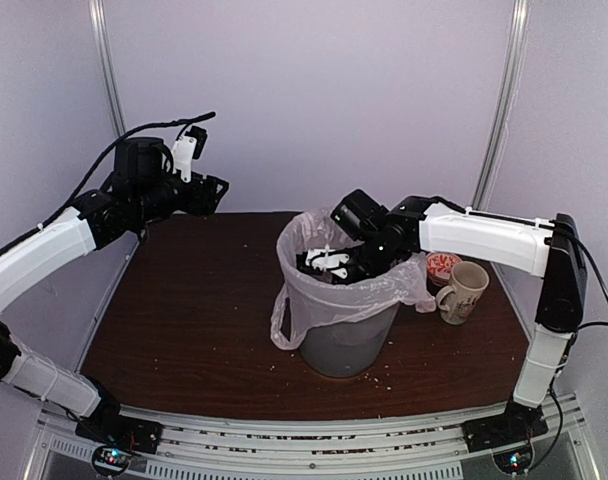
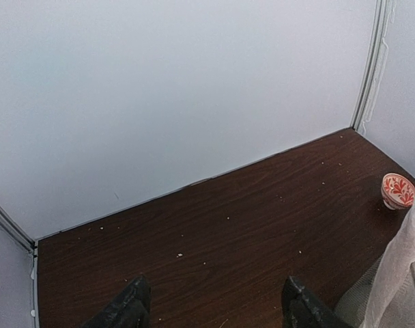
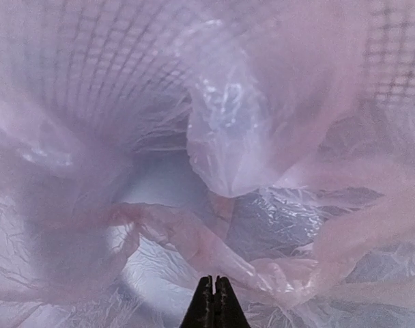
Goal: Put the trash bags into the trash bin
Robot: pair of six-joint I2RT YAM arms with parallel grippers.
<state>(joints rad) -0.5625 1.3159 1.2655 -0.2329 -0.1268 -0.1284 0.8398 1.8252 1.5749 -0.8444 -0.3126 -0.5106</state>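
Right jaws pinched tight together, left jaws spread wide w/ nothing between them. Right gripper (image 3: 214, 287) is down inside the grey see-through cylindrical trash bin (image 1: 349, 350). The thin translucent pinkish-white plastic bag (image 1: 329, 300) lines the bin, with wrinkly film all around the fingers, top edge folded over the rim and one loop handle hanging outside on the left. Can't tell if any film is actually pinched tbh. Left gripper (image 2: 218, 311) hovers over the dark brown wooden table (image 2: 228, 225), well apart from the bin. Cream patterned mug (image 1: 464, 290) + small red-and-white bowl (image 1: 442, 265) sit just right of the bin.
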